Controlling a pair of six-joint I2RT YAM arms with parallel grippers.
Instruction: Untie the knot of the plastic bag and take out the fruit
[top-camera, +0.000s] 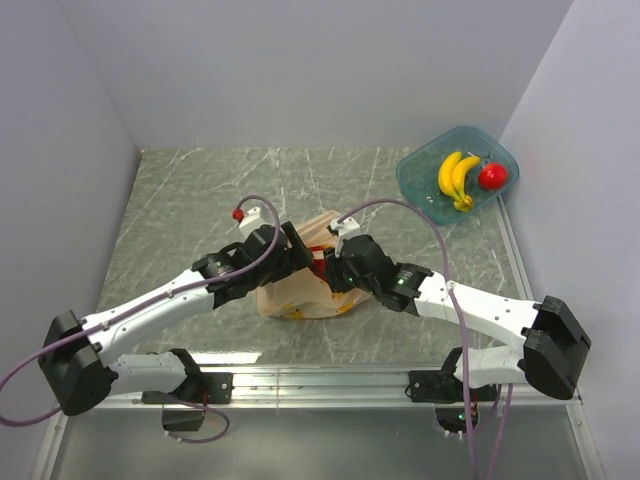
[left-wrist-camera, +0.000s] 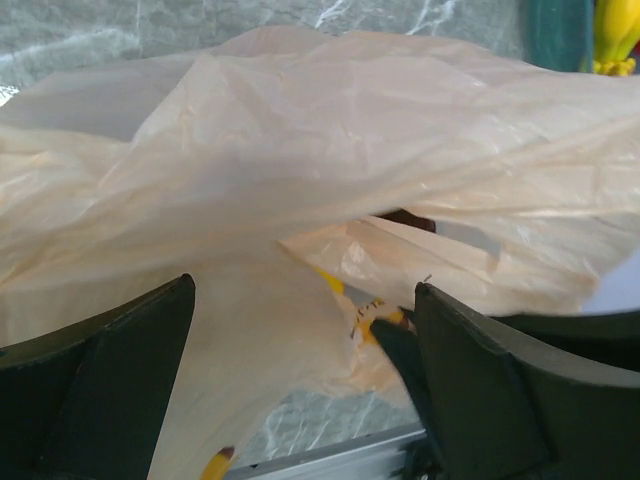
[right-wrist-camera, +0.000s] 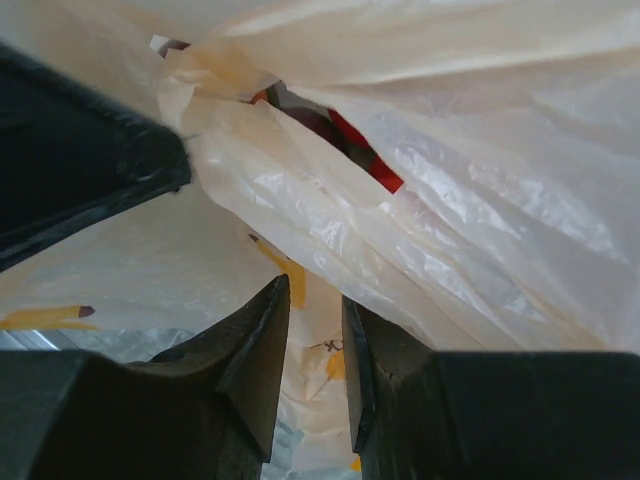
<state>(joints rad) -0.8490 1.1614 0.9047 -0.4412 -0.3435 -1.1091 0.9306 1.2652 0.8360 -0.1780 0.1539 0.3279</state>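
While the left jaws (left-wrist-camera: 300, 375) gape around the plastic bag (left-wrist-camera: 330, 150), the right jaws (right-wrist-camera: 315, 365) sit nearly closed beneath its knot (right-wrist-camera: 205, 80).

Plastic bag (left-wrist-camera: 330, 150) between parted fingers (left-wrist-camera: 110, 370)

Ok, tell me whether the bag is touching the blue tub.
Apart. The top view shows the bag in the middle of the table and the tub off at the far right corner, with bare tabletop between them.
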